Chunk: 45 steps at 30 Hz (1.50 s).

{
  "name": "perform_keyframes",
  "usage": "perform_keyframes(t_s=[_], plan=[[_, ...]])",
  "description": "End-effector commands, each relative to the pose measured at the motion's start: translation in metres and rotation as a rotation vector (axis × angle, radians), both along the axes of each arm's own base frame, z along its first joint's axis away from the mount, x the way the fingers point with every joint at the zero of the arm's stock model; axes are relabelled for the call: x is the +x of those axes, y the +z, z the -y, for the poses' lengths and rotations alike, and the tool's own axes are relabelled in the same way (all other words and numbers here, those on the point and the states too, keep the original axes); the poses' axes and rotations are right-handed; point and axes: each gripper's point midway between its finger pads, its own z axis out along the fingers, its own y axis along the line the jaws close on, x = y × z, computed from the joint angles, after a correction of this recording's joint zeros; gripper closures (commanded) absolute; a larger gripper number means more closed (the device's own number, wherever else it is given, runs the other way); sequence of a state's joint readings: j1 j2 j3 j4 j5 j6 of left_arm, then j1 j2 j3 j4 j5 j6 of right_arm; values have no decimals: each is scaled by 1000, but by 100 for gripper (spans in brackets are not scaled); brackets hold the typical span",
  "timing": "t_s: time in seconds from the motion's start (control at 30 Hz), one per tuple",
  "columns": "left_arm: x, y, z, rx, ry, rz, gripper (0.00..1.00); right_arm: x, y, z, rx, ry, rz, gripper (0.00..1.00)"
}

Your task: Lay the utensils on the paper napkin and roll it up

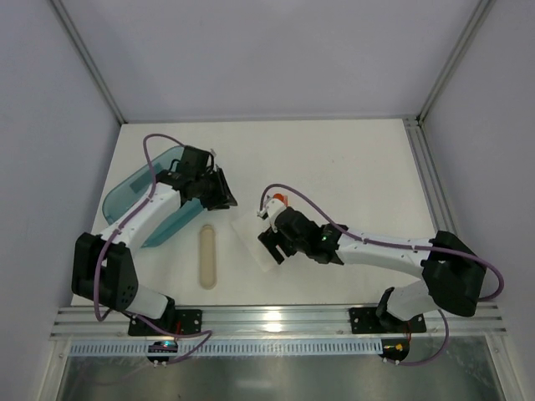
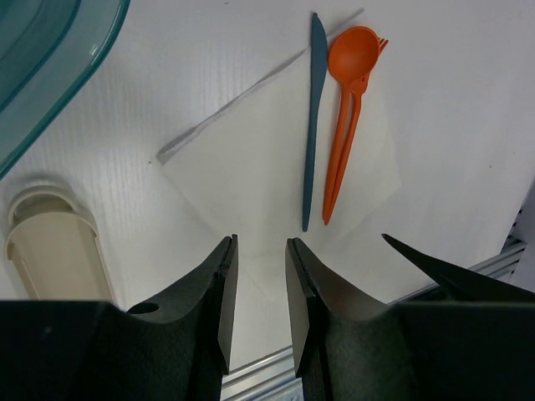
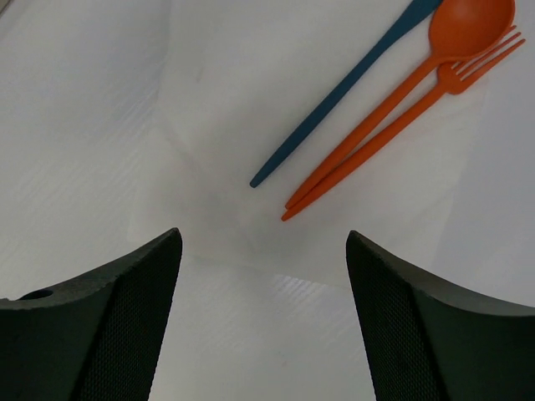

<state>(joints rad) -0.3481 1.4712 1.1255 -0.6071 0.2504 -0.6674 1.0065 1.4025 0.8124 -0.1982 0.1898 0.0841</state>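
The white paper napkin lies flat on the table, one corner slightly lifted. On it lie a slim blue knife, an orange spoon and an orange fork side by side. My left gripper hovers by the napkin's far left corner, jaws a narrow gap apart and empty. My right gripper is wide open and empty above the napkin, short of the knife and spoon handle ends. In the top view the right arm hides most utensils; only the spoon's orange head and part of the fork's show.
A teal plastic tray sits at the left, under the left arm. A beige oblong case lies between tray and napkin. An aluminium rail runs along the table's near edge.
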Motion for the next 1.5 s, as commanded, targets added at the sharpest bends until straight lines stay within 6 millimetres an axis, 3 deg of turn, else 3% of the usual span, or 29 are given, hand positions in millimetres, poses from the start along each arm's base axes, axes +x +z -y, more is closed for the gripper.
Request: perform_keyframes(t_s=[0.0, 0.17, 0.3, 0.5, 0.9, 1.1, 1.3, 1.47], plan=[[-8, 15, 0, -45, -42, 40, 67, 13, 23, -29, 53, 10, 103, 21], [-17, 13, -8, -67, -33, 38, 66, -11, -11, -35, -107, 110, 172, 22], [-15, 9, -11, -100, -15, 25, 65, -27, -19, -40, -155, 165, 204, 24], [-16, 7, -5, -141, -23, 7, 65, -34, -39, -32, -271, 153, 245, 27], [-18, 6, -6, -147, -14, 13, 65, -45, -50, -33, -333, 216, 263, 30], [-17, 5, -8, -134, -8, 10, 65, -58, -42, -41, -298, 255, 282, 31], [-13, 3, -9, -116, -7, 2, 64, -54, -50, -46, -325, 254, 313, 32], [-9, 5, -9, -116, 0, 11, 64, -47, -54, -44, -368, 235, 353, 42]])
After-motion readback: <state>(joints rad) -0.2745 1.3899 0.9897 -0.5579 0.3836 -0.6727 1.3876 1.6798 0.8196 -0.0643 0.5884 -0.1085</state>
